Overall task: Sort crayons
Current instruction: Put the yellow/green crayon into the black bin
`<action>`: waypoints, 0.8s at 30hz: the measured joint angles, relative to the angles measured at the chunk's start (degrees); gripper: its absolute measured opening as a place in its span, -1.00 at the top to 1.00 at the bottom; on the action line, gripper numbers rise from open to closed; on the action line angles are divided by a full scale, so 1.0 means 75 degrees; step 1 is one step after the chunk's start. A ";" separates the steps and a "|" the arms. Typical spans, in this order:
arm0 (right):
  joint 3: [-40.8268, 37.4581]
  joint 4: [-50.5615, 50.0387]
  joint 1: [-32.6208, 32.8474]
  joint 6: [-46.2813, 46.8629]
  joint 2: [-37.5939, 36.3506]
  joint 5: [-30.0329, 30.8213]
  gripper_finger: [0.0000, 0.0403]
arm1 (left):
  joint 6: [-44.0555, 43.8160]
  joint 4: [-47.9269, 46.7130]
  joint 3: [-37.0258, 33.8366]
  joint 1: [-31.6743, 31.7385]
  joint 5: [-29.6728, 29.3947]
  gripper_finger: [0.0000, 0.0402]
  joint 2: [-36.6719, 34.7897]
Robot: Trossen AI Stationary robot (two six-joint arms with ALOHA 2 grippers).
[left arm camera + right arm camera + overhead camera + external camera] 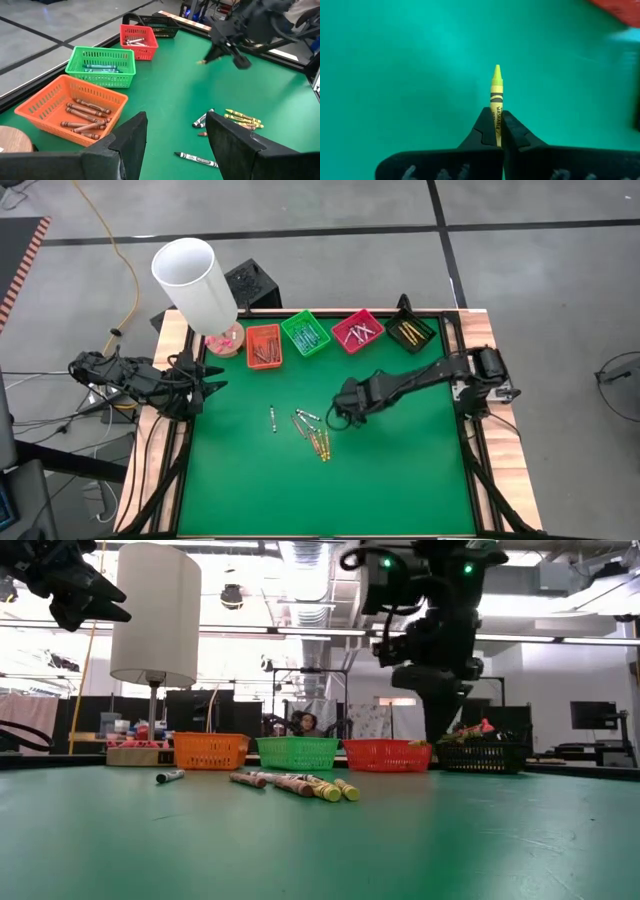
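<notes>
The right gripper (497, 131) hangs above the middle of the green table (400, 490), its fingers pinched tight on a yellow crayon (496, 97) whose tip sticks out past them. Just left of it, a loose cluster of crayons (312, 432) lies on the mat, yellow ones nearest, with a single grey one (273, 418) a bit further left. Along the far edge sit four trays: orange (264, 346), green (305, 333), red (358, 330) and black (410, 330), each with crayons inside. The left gripper (175, 135) waits at the table's left edge, fingers half open and holding nothing.
</notes>
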 joint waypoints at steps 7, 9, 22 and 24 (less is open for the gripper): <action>-0.1165 -0.0093 -0.1292 -0.0448 -0.1592 0.0462 0.99 | 0.0000 -0.0006 0.0000 -0.0002 -0.0004 0.04 0.0001; -0.1463 -0.0043 -0.1724 -0.0706 -0.2091 0.0499 0.99 | 0.0000 -0.0004 0.0000 0.0001 -0.0009 0.04 0.0000; -0.2003 0.0991 -0.4914 -0.3023 -0.3097 0.0637 0.99 | 0.0000 -0.0006 0.0000 -0.0001 -0.0239 0.04 0.0001; -0.2006 0.1387 -0.5258 -0.3363 -0.2933 0.0620 0.99 | 0.0000 -0.0006 0.0000 0.0001 -0.0240 0.04 0.0000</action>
